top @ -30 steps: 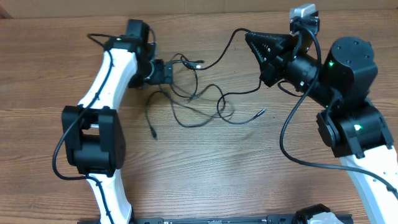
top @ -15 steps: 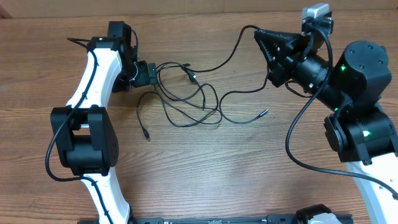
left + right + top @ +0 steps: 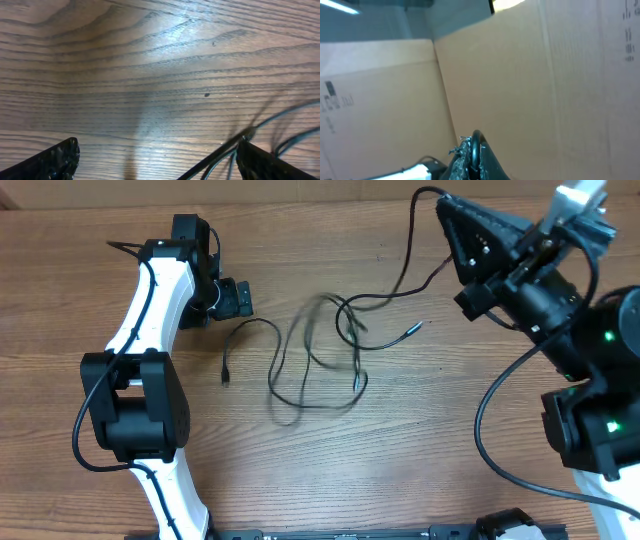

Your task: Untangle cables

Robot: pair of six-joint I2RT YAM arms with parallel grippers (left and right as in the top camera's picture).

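The cables (image 3: 320,355) are thin black cords lying in loose, motion-blurred loops at mid-table. One plug end (image 3: 225,378) lies at the left, and a silvery plug (image 3: 415,328) at the right. My right gripper (image 3: 447,204) is raised at the back right and shut on one cable, which hangs down to the loops. The right wrist view shows that cable (image 3: 476,142) pinched between the right gripper's fingers (image 3: 474,150). My left gripper (image 3: 243,298) is low at the back left. In the left wrist view its jaws (image 3: 157,152) are wide open, and cables (image 3: 235,150) run beside its right finger.
A cardboard wall (image 3: 530,75) fills the right wrist view, and cardboard (image 3: 300,190) runs along the table's back edge. The left arm (image 3: 150,310) stretches along the left side. The right arm (image 3: 590,360) stands at the right.
My right gripper rose and pulled right with its cable. The bundle dragged right, away from my left gripper, and spread looser. The left arm has barely moved.
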